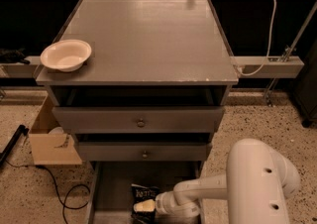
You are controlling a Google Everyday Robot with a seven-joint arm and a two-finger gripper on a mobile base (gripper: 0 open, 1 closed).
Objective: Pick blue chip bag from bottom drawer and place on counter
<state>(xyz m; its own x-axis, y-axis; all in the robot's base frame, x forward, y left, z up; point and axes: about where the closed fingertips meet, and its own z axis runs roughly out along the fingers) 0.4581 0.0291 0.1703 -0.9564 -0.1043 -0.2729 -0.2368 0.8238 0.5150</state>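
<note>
The blue chip bag [143,194], dark with white lettering, lies on the floor of the open bottom drawer [114,193] at the lower edge of the camera view. My white arm reaches in from the right, and the gripper [144,207] sits right against the near side of the bag, its pale tip touching or overlapping the bag's middle. The counter [148,34] is the wide grey top of the cabinet above.
A cream bowl [66,55] sits on the counter's front left corner. Two upper drawers with round knobs [140,123] stand slightly pulled out above the bottom drawer. A cardboard box [49,139] and a black cable [64,198] lie on the speckled floor to the left.
</note>
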